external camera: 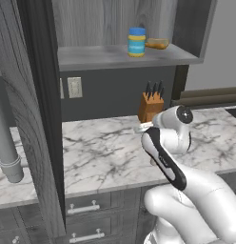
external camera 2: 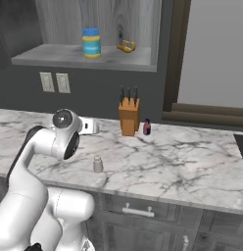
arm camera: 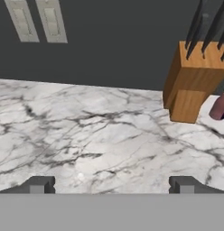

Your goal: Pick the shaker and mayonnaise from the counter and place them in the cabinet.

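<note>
**Empty end effector up high, shaker low by the desk edge**

The end effector [arm camera: 111, 185] is spread wide and holds nothing, looking at bare desk [arm camera: 86, 135]. The shaker [external camera 2: 97, 164] stands upright at lower middle, below and in front of the wrist. The mayonnaise [external camera 2: 91, 42] sits at top, in the cabinet [external camera 2: 69, 56].

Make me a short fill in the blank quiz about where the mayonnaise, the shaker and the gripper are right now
1. The mayonnaise stands on the shelf of the ____.
2. The shaker stands on the ____.
3. The gripper has its jaws ____, holding nothing.
4. The knife block stands on the counter beside a small ____ bottle.

Missing words: cabinet; counter; open; red
</note>
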Tool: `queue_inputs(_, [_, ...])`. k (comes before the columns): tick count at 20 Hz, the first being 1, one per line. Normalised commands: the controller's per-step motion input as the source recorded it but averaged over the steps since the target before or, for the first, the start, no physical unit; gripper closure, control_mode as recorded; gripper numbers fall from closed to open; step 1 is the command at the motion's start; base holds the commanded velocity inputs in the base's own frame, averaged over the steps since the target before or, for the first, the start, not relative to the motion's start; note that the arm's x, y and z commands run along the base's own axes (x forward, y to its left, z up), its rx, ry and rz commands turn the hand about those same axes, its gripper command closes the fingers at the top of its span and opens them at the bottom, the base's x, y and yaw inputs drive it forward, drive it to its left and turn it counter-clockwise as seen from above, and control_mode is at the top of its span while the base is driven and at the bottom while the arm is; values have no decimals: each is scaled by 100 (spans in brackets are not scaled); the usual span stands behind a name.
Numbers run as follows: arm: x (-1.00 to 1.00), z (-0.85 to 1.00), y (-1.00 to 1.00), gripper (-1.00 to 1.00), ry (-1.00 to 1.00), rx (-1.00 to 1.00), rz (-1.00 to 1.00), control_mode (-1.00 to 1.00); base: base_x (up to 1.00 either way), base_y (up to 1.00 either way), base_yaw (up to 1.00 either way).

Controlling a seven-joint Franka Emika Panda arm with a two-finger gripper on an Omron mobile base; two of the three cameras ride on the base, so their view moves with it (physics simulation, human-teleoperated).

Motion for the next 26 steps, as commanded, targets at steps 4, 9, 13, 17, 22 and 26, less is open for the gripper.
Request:
queue_inputs(4, [-29, -31, 0, -100, 5, 0, 0, -100, 0, 0, 0])
queue_inputs(9, [-33, -20, 0, -100, 3, 0, 0, -100, 0, 0, 0])
queue_inputs(13, [-38, -2, 0, -100, 0, 0, 0, -100, 0, 0, 0])
queue_inputs(17, [-30, -1, -1, -100, 0, 0, 0, -100, 0, 0, 0])
queue_inputs(22, [-10, 0, -9, -100, 3, 0, 0, -100, 0, 0, 0])
queue_inputs(26, [-23, 0, -9, -100, 2, 0, 0, -100, 0, 0, 0])
